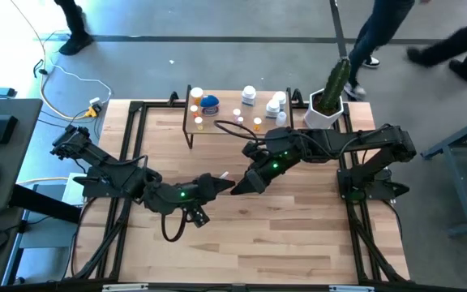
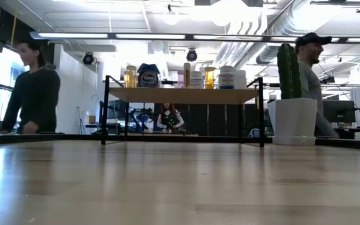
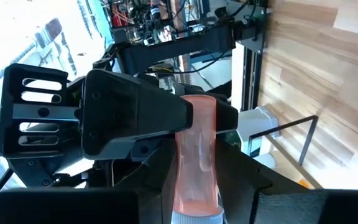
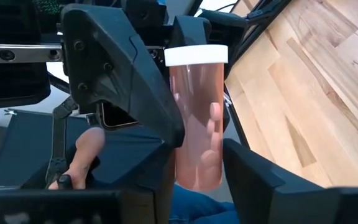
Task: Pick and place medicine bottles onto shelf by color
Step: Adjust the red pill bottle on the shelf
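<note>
A pink bottle with a white lid (image 3: 196, 155) is held in the air between my two grippers over the middle of the table (image 1: 298, 243). My left gripper (image 1: 220, 183) comes from the table's left and my right gripper (image 1: 235, 186) from its right, tip to tip. Both are shut on the bottle, which also shows in the right wrist view (image 4: 197, 118). The shelf (image 1: 225, 122) stands at the far edge, with orange bottles (image 1: 197, 96), a blue-lidded jar (image 1: 209, 103) and white bottles (image 1: 250, 96) standing on its board. Neither gripper shows in the low view. My left gripper pinches the bottle's lid end (image 3: 194, 208) between its two fingers, coming level from the table's left, the fingers along the bottle. The bottle is clear of the table. My right gripper pinches the bottle's bottom end (image 4: 197, 174) between its two fingers (image 4: 157, 162), coming from the table's right, the fingers along the bottle.
A white hexagonal pot with a cactus (image 1: 327, 104) stands right of the shelf; it also shows in the low view (image 2: 291, 119). The shelf in the low view (image 2: 183, 95) has room beneath it. People stand and walk beyond the far edge (image 2: 36, 87).
</note>
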